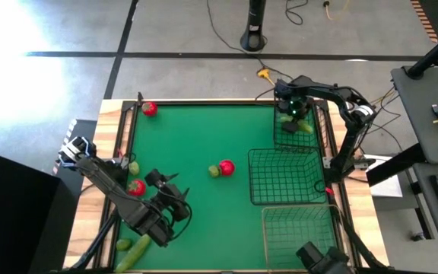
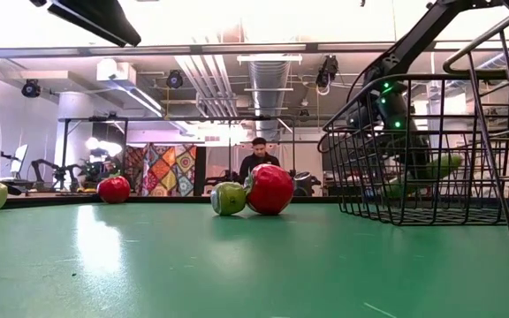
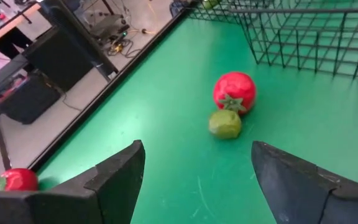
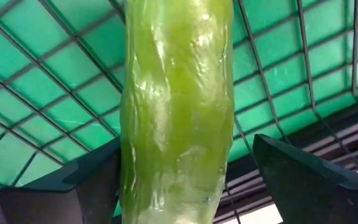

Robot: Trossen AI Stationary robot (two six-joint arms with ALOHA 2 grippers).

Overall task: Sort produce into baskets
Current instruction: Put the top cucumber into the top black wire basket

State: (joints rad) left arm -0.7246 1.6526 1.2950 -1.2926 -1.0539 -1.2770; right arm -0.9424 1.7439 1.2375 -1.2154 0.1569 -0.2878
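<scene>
My right gripper [image 1: 290,114] is open over the narrow dark basket [image 1: 310,141] at the far right. A long green cucumber [image 4: 176,106] stands between its fingers and lies tilted inside that basket [image 2: 418,174]. My left gripper [image 3: 197,163] is open and empty at the near left [image 1: 177,202], facing a red fruit [image 3: 234,91] and a yellow-green fruit [image 3: 225,124] that rest side by side at mid-table. Other red fruits rest at the far left [image 1: 150,109] and beside my left arm [image 1: 135,187]. A second cucumber [image 1: 134,253] lies at the near left edge. My right gripper's fingers stand on either side of the cucumber's middle [image 4: 166,155], lying across it. One finger [image 4: 98,180] is right at its side and the other [image 4: 297,180] stands clear of it. Whether the near finger touches it, I cannot tell.
The larger dark basket [image 1: 258,179] stands right of centre, and the paler basket [image 1: 280,236] nearer the near edge. Yellow-green fruits lie at the left [image 1: 134,167] and near left [image 1: 123,245]. A person shows in the room beyond the table [image 2: 257,157].
</scene>
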